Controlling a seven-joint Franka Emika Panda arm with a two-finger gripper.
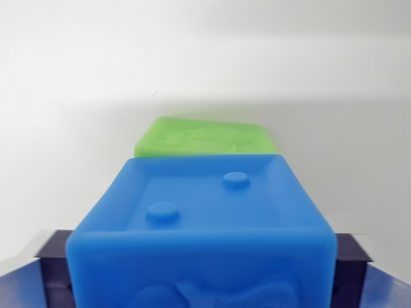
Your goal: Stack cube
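The blue cube (202, 224) sits clamped between the gripper (204, 282) fingers, filling the wrist view; the green cube (205, 138) lies just beyond on the white surface. Risk: releasing off-centre would let the blue cube tip off the green one

I see a plain white tabletop (70, 115), matte, with soft shadowing. One green cube (209, 138) rests directly on it, mid-frame, embossed top face up. Its lower part is hidden, so I can't see the contact edge.
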